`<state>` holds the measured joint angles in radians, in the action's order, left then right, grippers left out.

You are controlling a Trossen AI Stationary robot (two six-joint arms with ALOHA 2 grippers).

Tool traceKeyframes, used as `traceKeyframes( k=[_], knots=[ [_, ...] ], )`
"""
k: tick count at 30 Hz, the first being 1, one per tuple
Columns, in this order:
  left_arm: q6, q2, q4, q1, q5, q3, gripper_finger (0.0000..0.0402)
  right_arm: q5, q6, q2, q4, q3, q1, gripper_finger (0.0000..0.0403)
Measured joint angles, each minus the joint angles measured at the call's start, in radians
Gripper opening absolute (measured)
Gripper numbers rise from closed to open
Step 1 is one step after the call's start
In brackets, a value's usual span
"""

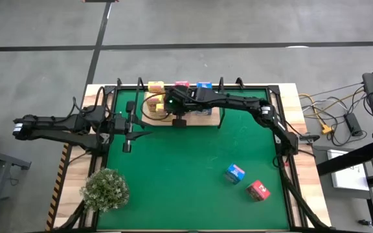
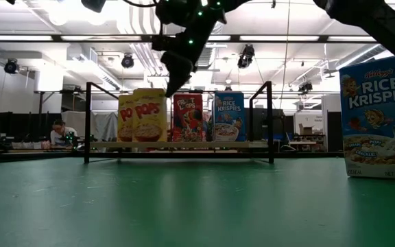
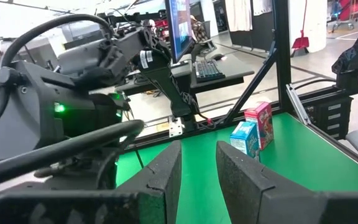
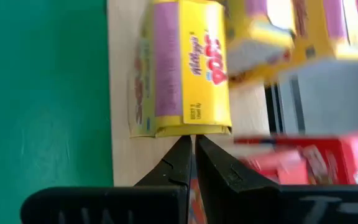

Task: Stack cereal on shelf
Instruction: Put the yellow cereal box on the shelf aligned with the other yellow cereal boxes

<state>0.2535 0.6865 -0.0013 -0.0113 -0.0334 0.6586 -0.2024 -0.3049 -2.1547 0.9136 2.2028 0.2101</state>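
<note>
Hovering over the shelf (image 1: 180, 115), the right claw (image 4: 192, 144) is pinched closed and empty, its tips just beside a yellow cereal box (image 4: 182, 68).
The left claw (image 3: 197, 163) waits narrowly parted left of the shelf; a blue box (image 1: 235, 173) and red box (image 1: 258, 190) lie well apart from it on open green mat (image 1: 186, 181).

cartons (image 1: 167, 97) crowd shelf (image 1: 207, 121); mat (image 1: 186, 175) centre open
</note>
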Motion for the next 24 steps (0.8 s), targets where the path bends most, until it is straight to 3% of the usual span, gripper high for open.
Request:
traceKeyframes(
  k=[13, 24],
  knots=[
    [0.000, 0.000, 0.000, 0.000, 0.000, 0.000, 0.0084, -0.008, -0.013, -0.012, -0.159, 0.000, -0.010, 0.0013],
    [0.004, 0.000, -0.001, 0.000, 0.000, 0.000, 0.0084, -0.035, -0.045, -0.007, -0.165, 0.000, -0.011, 0.0013]
  ],
)
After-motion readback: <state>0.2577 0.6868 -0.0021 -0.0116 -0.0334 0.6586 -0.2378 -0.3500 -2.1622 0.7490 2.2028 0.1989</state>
